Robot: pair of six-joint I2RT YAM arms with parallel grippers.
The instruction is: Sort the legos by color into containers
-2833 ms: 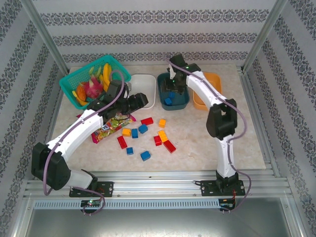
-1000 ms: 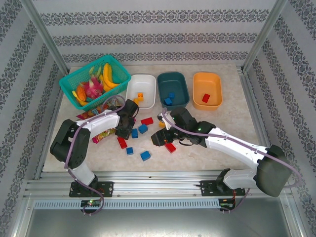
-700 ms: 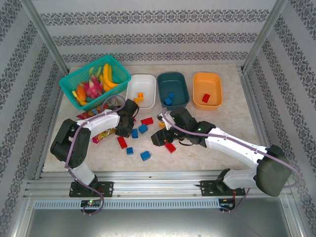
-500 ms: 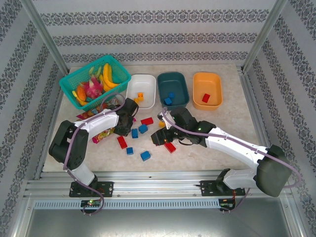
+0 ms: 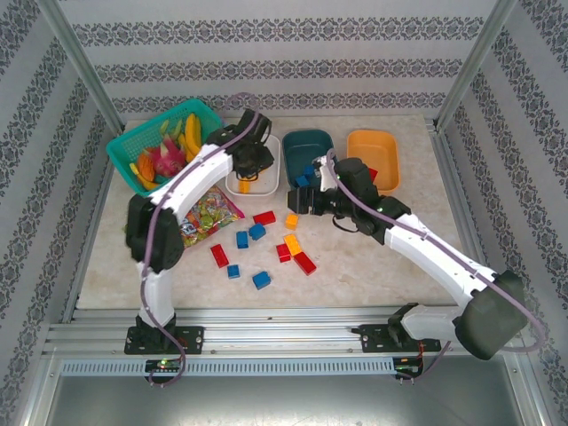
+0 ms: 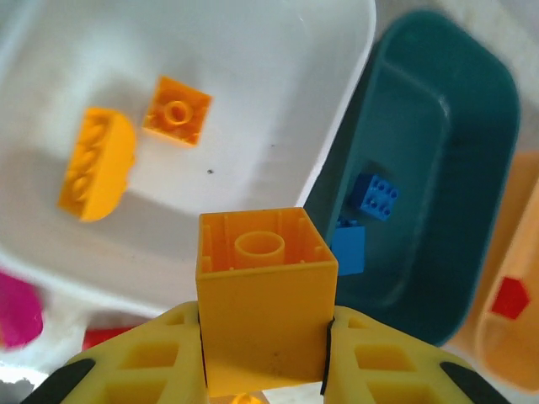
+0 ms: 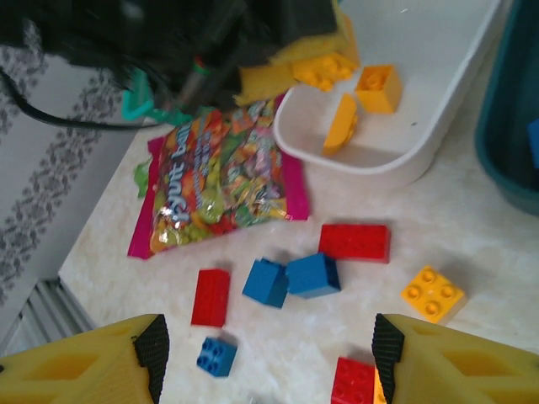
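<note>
Fingers (image 6: 143,362) of the left gripper (image 6: 265,358) are squeezing an orange lego (image 6: 265,278) over the white tub (image 6: 253,50). The right gripper (image 7: 269,358) is hanging open above legos (image 7: 312,275) on the beige table (image 7: 472,227), patterned walls (image 5: 266,53) around.

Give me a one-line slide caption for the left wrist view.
Left gripper holds an orange-yellow brick over the white tub, where two orange-yellow bricks already lie.
</note>
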